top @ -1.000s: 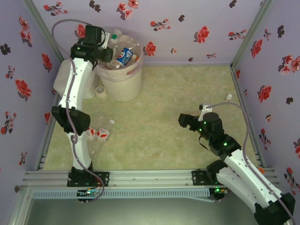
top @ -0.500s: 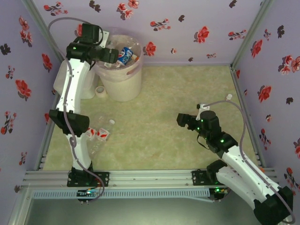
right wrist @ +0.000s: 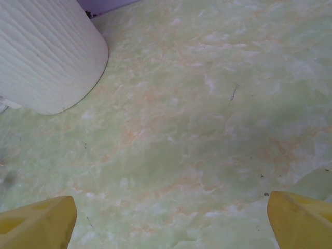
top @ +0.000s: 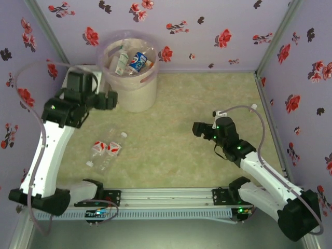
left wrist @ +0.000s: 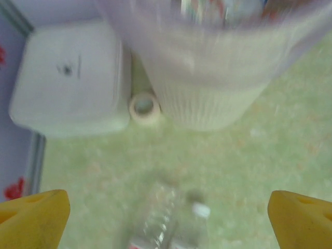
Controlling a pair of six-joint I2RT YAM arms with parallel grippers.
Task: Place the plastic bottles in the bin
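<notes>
1. The bin (top: 130,85) stands at the far left of the bench (top: 207,98), close to the back wall, with its pink liner (top: 150,75) folded over the rim. Several plastic bottles (top: 136,61) lie heaped inside it, a blue-labelled one on top.
2. Two loose bottles (top: 106,150) lie on their sides on the bench near the front left. They are just beside each other, red-and-white labels showing, and well apart from the bin. By the look of it, these are what is left to collect.
3. The left arm (top: 49,150) reaches up the left side, and the left jaws hang beside the bin's near wall, between the bin and the loose bottles. They are released wide, with nothing between the yellow fingertips (left wrist: 31,218). The left wrist view looks down on those bottles, blurred, so the arm seems placed to go down for one.
4. The right arm (top: 259,171) holds the right jaws over bare bench at mid-right. They are spread apart and empty between the fingertips (right wrist: 36,220), and face the bin. Probably they are parked out of the other arm's way.
5. A white box (left wrist: 67,78) sits left of the bin, with a roll of tape (left wrist: 144,106) at the bin's foot between them. Neither blocks the way down. The likelier trouble is how close together the two bottles lie.
</notes>
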